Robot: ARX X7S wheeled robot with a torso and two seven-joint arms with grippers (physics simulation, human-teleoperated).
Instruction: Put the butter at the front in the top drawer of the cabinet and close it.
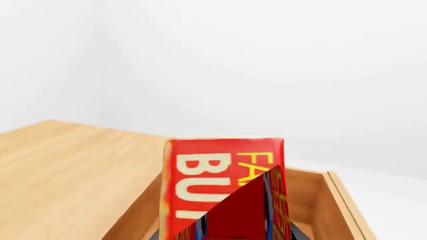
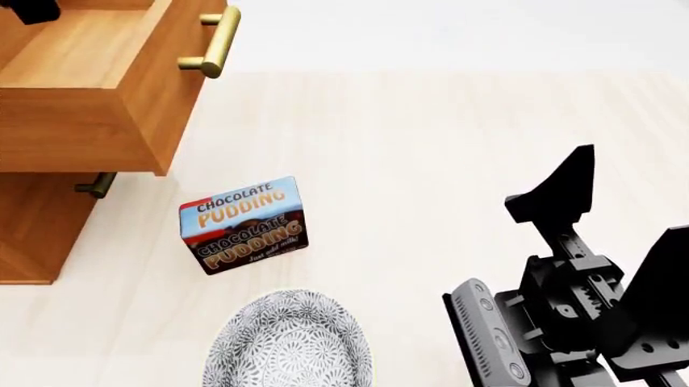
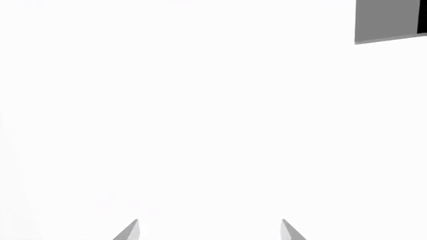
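The butter (image 1: 223,172), a red carton with pale lettering, fills the left wrist view and hangs upright over the open top drawer (image 1: 322,200). My left gripper (image 1: 227,236) is shut on it, with dark fingers just showing at either side of the carton. In the head view the top drawer (image 2: 108,105) stands pulled out of the cabinet (image 2: 32,234), its brass handle (image 2: 215,40) toward the floor space. Only a dark bit of the left gripper (image 2: 32,10) shows above it. My right gripper (image 2: 614,242) is open and holds nothing.
A Chocolate Pudding box (image 2: 245,224) stands on the pale floor in front of the cabinet. A grey patterned bowl (image 2: 289,343) lies just nearer than it. The lower drawer's handle (image 2: 97,185) peeks out beneath the open drawer. The cabinet top (image 1: 67,165) lies beside the drawer.
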